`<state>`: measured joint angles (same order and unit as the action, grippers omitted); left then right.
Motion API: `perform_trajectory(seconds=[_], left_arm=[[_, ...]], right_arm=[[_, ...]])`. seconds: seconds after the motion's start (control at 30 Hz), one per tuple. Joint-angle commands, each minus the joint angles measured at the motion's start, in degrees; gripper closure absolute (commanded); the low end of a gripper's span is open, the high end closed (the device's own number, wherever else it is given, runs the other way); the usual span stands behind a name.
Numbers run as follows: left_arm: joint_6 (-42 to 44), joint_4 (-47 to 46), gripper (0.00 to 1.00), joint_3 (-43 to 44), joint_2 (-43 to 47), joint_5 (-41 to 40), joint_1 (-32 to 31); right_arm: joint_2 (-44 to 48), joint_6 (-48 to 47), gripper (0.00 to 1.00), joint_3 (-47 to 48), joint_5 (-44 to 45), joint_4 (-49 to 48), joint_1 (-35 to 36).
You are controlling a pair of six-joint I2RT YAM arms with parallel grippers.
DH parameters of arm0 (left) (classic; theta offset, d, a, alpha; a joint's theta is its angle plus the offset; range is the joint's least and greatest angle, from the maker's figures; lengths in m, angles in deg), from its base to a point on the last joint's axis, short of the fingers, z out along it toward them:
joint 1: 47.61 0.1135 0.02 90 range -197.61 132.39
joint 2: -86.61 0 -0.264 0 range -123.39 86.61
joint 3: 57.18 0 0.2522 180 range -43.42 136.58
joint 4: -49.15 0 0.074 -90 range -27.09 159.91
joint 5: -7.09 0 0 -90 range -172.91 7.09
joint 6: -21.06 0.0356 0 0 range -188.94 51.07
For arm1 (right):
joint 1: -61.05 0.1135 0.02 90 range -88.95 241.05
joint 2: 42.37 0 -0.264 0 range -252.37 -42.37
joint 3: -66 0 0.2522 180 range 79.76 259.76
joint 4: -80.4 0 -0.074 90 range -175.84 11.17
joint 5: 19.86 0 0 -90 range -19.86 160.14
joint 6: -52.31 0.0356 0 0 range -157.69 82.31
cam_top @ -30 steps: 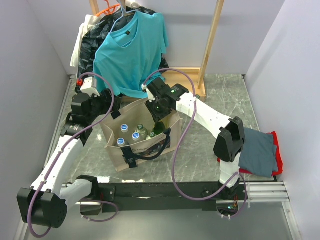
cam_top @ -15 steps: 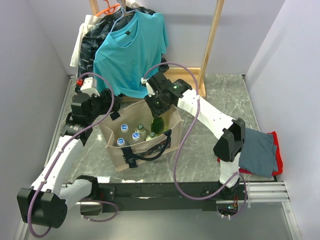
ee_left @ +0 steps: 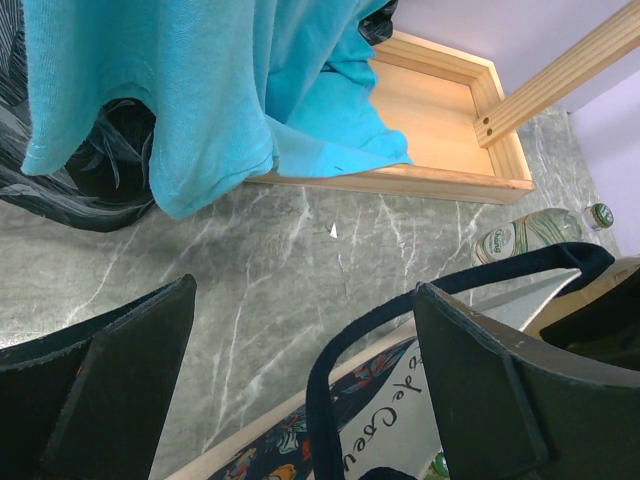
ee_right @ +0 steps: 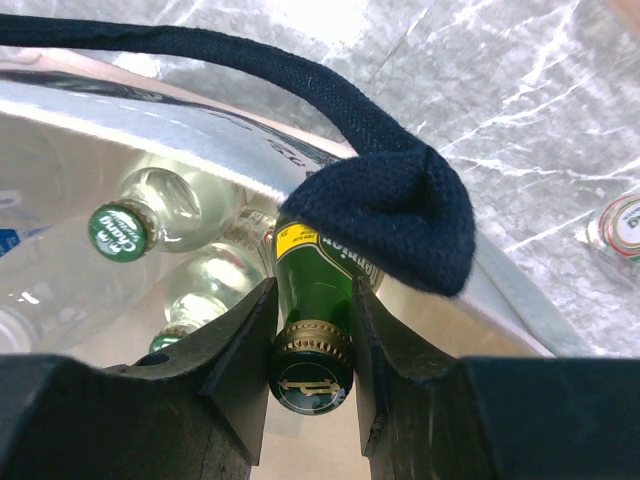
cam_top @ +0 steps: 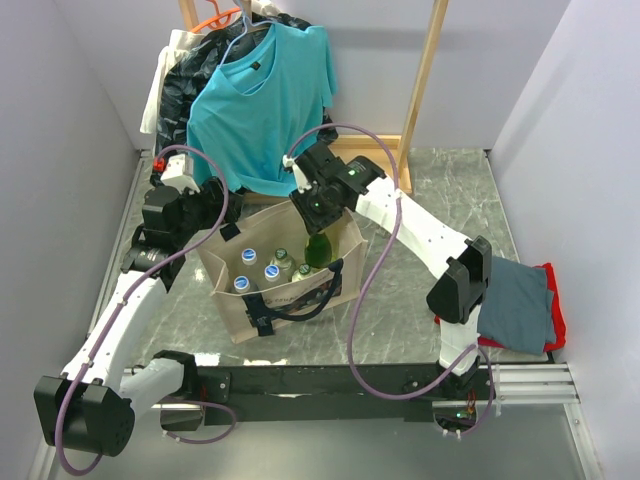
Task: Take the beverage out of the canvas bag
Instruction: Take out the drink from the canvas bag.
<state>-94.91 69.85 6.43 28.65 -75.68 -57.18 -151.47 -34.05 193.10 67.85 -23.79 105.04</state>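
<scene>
- Right gripper [ee_right: 312, 340] clamped the neck of the green bottle [ee_right: 318, 285], which stood inside the canvas bag [cam_top: 232, 305].
- Black strap handle [ee_right: 385, 210] hung over its shoulder; lifting risked snagging it and dragging the bag.

My right arm [cam_top: 425, 238] goes up from its base, bends at the elbow and reaches out to the left. My right pincer [ee_right: 310, 335] points down. Its two fingers [ee_right: 240, 345] squeeze the neck of a green bottle [ee_right: 312, 290] just under the cap. My left arm [cam_top: 120, 315] leans forward along the left side. My left pincer [ee_left: 300, 380] has its fingers spread wide apart.
</scene>
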Motion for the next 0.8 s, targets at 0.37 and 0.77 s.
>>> perform_trajectory(seconds=[0.37,0.77], left_arm=[[0.7,-0.7,0.04,1.0,1.3,-0.1,0.2],[0.6,-0.9,0.04,1.0,1.4,0.2,0.2]], right_arm=[[4.6,-0.6,1.0,11.5,-0.3,0.1,0.6],[7.6,-0.6,1.0,15.9,-0.1,1.8,0.7]])
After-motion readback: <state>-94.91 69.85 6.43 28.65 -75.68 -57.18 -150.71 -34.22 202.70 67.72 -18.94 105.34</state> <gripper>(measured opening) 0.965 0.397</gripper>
